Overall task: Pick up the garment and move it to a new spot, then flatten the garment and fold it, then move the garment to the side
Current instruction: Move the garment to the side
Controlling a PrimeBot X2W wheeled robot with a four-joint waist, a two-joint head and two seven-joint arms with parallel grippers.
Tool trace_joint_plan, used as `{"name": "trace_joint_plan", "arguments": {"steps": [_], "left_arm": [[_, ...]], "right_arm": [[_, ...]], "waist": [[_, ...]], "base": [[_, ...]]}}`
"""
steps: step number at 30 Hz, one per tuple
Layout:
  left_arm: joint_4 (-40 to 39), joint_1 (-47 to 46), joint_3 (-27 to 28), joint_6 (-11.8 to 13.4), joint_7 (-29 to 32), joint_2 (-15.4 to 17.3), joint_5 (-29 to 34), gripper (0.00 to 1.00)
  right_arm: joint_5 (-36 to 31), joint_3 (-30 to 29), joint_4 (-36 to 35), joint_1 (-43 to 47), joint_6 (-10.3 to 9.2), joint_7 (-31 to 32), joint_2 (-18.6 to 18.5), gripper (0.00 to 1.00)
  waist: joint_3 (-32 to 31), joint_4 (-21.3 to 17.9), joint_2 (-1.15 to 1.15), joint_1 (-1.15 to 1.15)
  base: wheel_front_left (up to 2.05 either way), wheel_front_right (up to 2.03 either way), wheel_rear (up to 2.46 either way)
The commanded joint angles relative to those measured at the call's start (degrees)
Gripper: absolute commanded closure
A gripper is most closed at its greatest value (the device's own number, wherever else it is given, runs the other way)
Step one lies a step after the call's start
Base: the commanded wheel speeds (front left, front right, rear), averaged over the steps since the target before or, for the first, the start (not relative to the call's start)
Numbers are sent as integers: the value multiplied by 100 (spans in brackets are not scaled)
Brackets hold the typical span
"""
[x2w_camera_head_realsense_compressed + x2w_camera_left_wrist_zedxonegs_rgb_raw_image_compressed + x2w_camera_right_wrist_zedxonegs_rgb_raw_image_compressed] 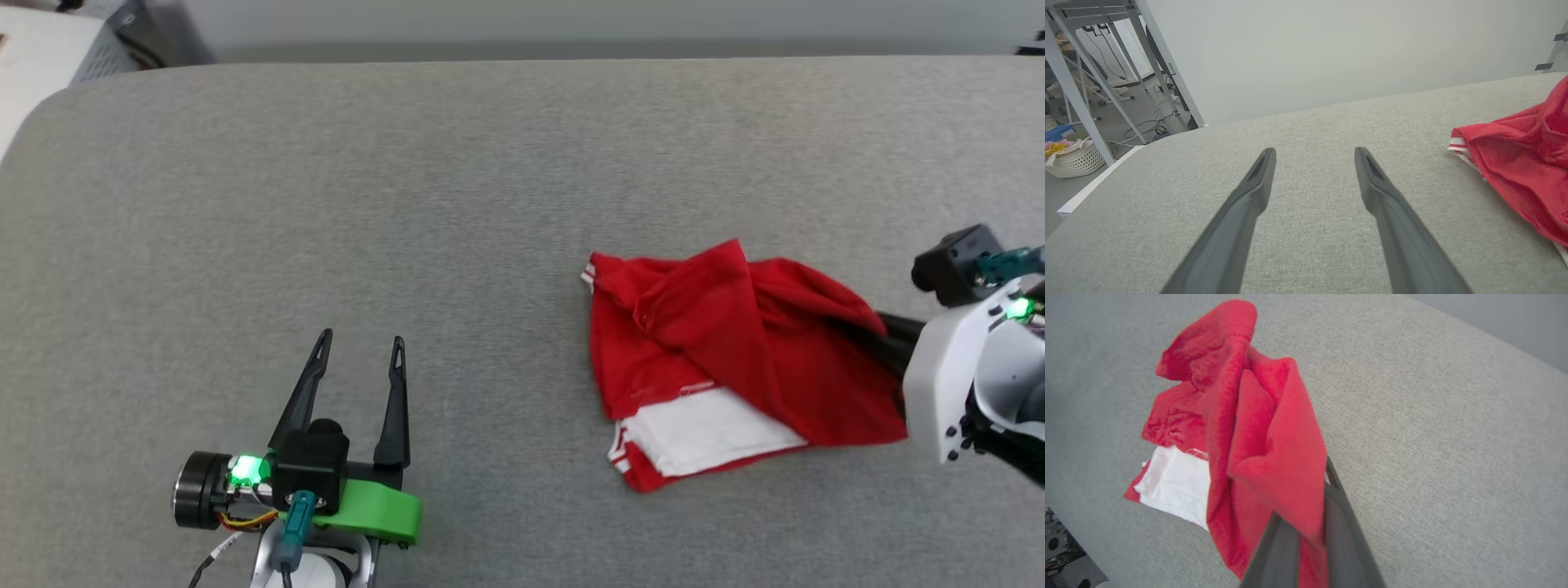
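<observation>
Red T-shirt [735, 343] lies crumpled on the grey fabric surface [490, 163], right of the middle in the head view, between the two grippers.

Nearest, at the lower left, is the left gripper [362, 336]. Its fingers are spread wide above the grey fabric, well apart from the shirt. In the left wrist view the left gripper [1314, 151] points over the fabric, and the red T-shirt [1527, 163] is at the right edge, not touching it.

The near part of the shirt is a folded white sleeve [710, 429] with striped trim [618, 447] at its left corner, flat on the surface. Behind it the red cloth is heaped in broad folds.

The right gripper [888, 336] comes in from the right edge, and its dark fingers go into the right side of the shirt. In the right wrist view the right gripper [1312, 535] has both fingers pressed together on a fold of the red T-shirt [1257, 416]. The cloth hangs over and between the fingers, then runs away as a raised ridge down to the part on the surface. The white sleeve [1171, 486] lies left of this ridge.

Farthest, beyond the edge of the surface in the left wrist view, are grey metal frame legs [1069, 90], a white laundry basket [1075, 161] and a pale wall [1331, 53].
</observation>
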Motion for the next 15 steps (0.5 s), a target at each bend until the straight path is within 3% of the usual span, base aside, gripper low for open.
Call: {"name": "trace_joint_plan", "arguments": {"steps": [1, 9, 15], "left_arm": [[-26, 27, 22, 10, -34, 1, 5, 0], [-122, -93, 69, 22, -34, 66, 50, 0], [-273, -278, 116, 27, -34, 184, 102, 0]], "right_arm": [[-73, -33, -99, -142, -4, -14, -53, 100], [-212, -344, -317, -309, -4, 66, -245, 100], [-284, -738, 4, -455, -4, 124, -457, 100]], "waist": [[-46, -386, 0, 0], [196, -961, 0, 0], [636, -1082, 0, 0]], "base": [[0, 0, 0], [0, 0, 0], [0, 0, 0]]}}
